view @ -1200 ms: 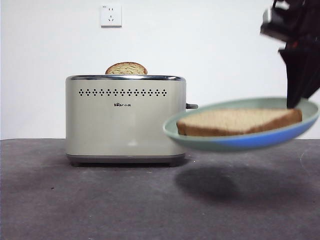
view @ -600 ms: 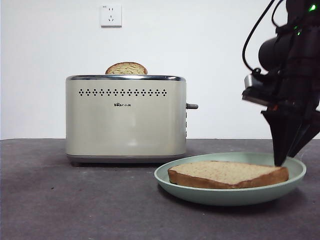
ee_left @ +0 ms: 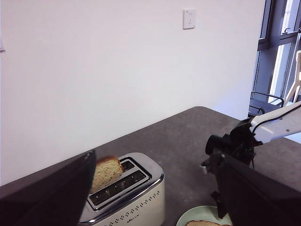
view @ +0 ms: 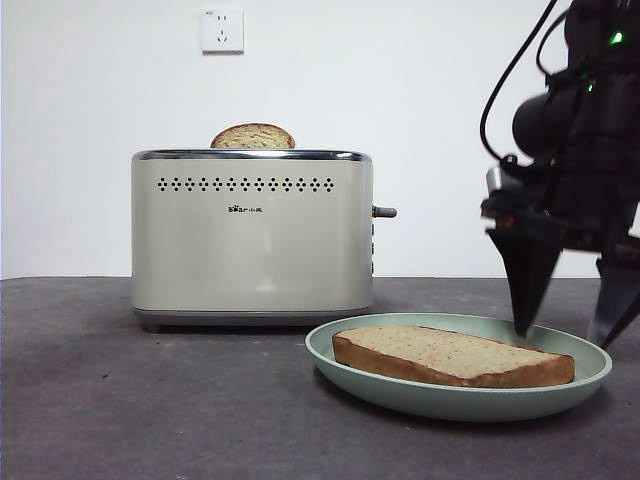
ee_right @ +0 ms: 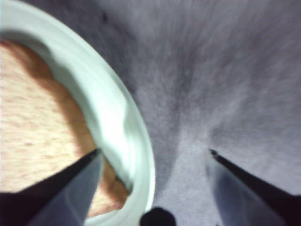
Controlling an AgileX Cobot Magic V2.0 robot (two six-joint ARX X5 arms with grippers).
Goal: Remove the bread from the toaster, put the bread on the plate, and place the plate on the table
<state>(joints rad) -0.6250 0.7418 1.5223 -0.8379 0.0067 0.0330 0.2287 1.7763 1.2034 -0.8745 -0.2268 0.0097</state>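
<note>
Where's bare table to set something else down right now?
Bare table lies in front of the toaster and left of the plate, reaching the near edge. It is crowded on the plate's side: the bread fills the plate, and the right gripper, jaws open, straddles its rim.

Plain white wall (view: 420, 120) behind the bench (view: 150, 400), evenly lit, no marks. White wall socket (view: 222, 31) mounted high on the wall, above the bench's far edge; also visible in the left wrist view. Bench surface is dark grey, matte, slightly mottled. Off the wall's far end from the socket, a dark-framed window (ee_left: 282, 47) lets in daylight. Below the window stands a dark metal frame (ee_left: 265, 101); what it is can't be told.
</note>
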